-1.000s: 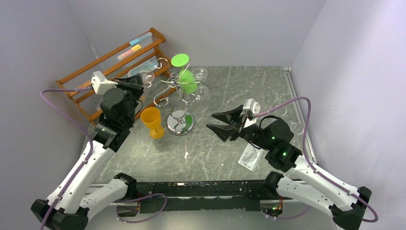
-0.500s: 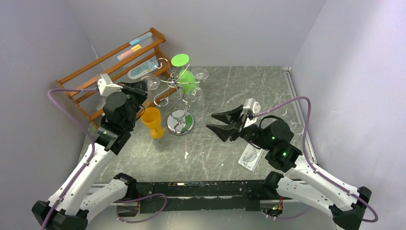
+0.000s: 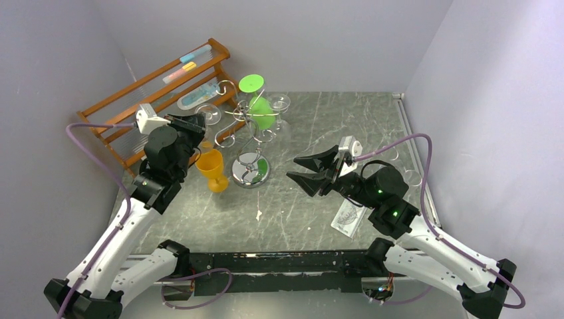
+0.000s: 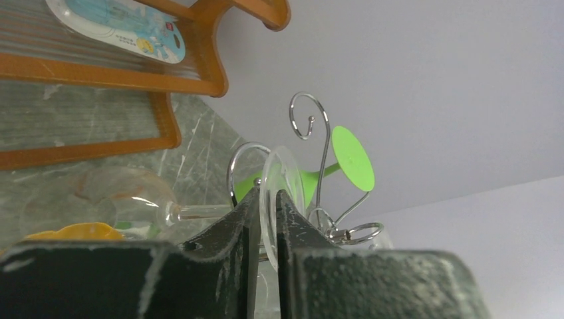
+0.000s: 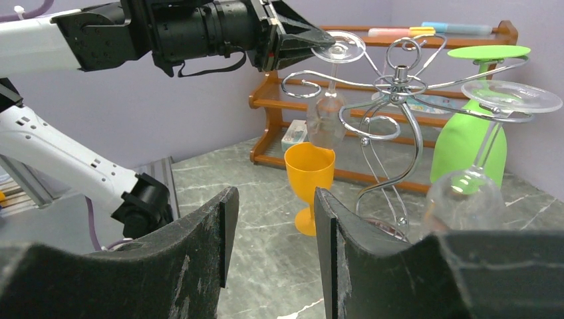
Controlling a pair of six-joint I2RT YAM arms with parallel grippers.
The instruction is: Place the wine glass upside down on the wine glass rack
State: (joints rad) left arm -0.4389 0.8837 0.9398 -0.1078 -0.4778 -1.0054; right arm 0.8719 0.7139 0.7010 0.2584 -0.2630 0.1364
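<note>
Wine glass (image 5: 327,119) hangs upside down at the left side of the wine glass rack (image 5: 399,76). Its round foot is on top, its rim between the slightly open fingers of the left gripper (image 5: 307,41). The left wrist view shows the foot edge-on, loose between the two pads. The bowl points down, above an orange goblet (image 5: 308,174) that stands on the table (image 3: 319,126) just left of the rack's shiny base. The glass is clear and thin-stemmed with a small rounded bowl, and it looks empty and undamaged as far as I can see. In the right wrist view its stem crosses the left curled arm of the rack, but I cannot tell whether the stem sits inside the wire loop or only in front of it.

By my reading the hanging step is in hand: the glass is inverted and at a free arm, just being let go. The next move likely calls for opening the fingers further until the foot rests on the wire. The fingers would then draw back gently, with the bowl kept off the goblet below. A green glass (image 5: 465,143) and another clear glass (image 5: 512,98) hang on the right arms. The right gripper (image 3: 292,167) hovers over the right part of the table, jaws wide apart and empty
</note>
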